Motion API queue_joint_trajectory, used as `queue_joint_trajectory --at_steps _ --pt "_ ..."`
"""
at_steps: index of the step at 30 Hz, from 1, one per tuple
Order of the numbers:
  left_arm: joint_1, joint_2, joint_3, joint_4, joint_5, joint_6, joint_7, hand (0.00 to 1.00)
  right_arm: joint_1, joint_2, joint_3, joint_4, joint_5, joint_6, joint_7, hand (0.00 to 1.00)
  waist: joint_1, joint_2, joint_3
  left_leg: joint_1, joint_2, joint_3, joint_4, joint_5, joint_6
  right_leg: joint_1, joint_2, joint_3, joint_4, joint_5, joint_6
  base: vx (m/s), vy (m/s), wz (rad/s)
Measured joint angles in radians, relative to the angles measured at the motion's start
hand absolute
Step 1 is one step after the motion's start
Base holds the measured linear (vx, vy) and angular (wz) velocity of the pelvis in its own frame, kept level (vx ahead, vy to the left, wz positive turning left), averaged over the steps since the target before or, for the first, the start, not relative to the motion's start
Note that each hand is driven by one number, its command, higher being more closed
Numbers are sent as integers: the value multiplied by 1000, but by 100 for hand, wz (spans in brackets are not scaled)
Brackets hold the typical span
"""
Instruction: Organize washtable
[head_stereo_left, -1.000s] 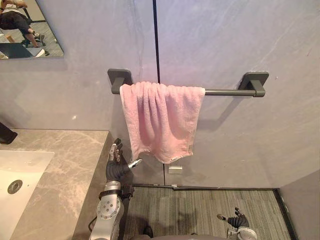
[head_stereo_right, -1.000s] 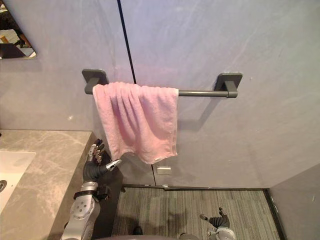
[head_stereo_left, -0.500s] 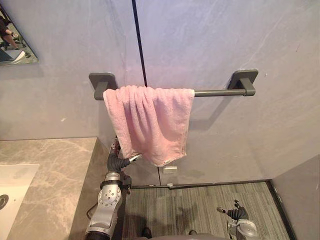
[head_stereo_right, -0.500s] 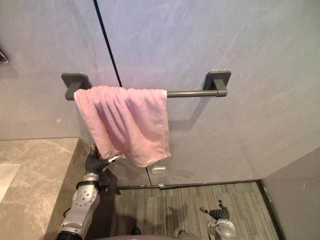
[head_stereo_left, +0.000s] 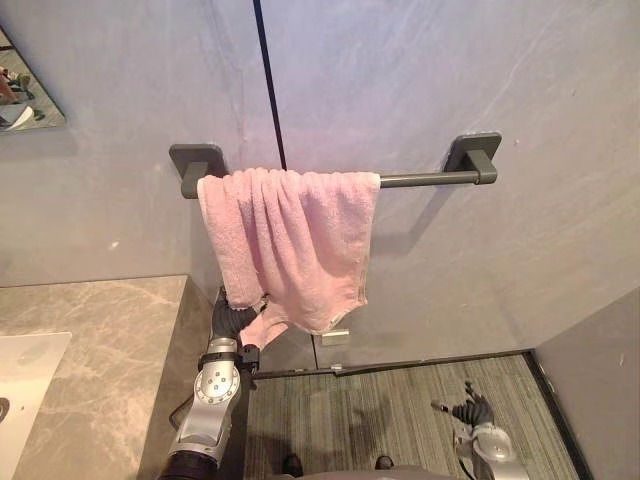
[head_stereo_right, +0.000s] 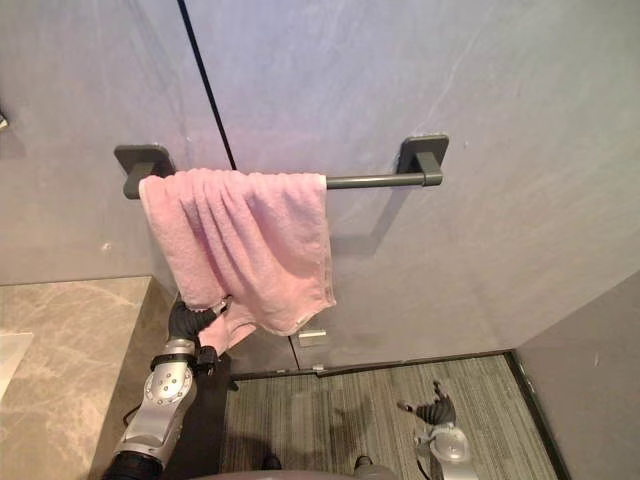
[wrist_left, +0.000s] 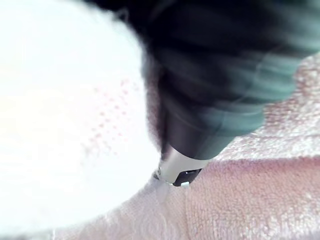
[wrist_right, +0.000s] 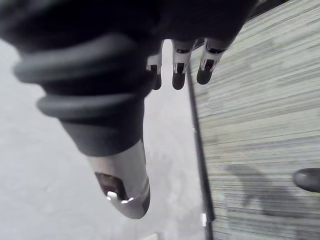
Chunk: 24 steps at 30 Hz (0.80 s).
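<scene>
A pink towel (head_stereo_left: 290, 240) hangs bunched over the left part of a dark grey wall rail (head_stereo_left: 430, 179). My left hand (head_stereo_left: 232, 318) is raised to the towel's lower left corner and is shut on it; the corner is pulled into a fold at the hand. In the left wrist view pink terry cloth (wrist_left: 240, 200) lies right against the hand (wrist_left: 210, 125). My right hand (head_stereo_left: 468, 411) hangs low over the floor at the lower right, open and empty, with straight fingers (wrist_right: 176, 65) in the right wrist view.
A marble washtable top (head_stereo_left: 90, 340) with a white basin (head_stereo_left: 25, 375) lies at the lower left. A mirror corner (head_stereo_left: 22, 90) is at the upper left. A small white wall plate (head_stereo_left: 336, 337) sits under the towel, above the striped grey floor (head_stereo_left: 400, 410).
My left hand closed on the towel's lower left corner, bunching the cloth. The camera has turned to the right. The right hand stays open.
</scene>
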Motion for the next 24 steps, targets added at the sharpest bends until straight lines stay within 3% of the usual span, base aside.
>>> queue_joint_trajectory --at_steps 16,24 --pt "7 0 -3 -72 1 -9 17 100 7 -50 147 -585 0 -121 81 0 9 -2 1 3 1 14 0 -4 2 -5 1 28 3 5 3 -7 -1 -4" --pt "10 -2 -8 -72 0 -13 16 100 0 -97 168 -726 72 -146 118 0 10 -12 7 1 1 15 0 -4 3 -5 1 30 4 5 4 -1 0 -1"
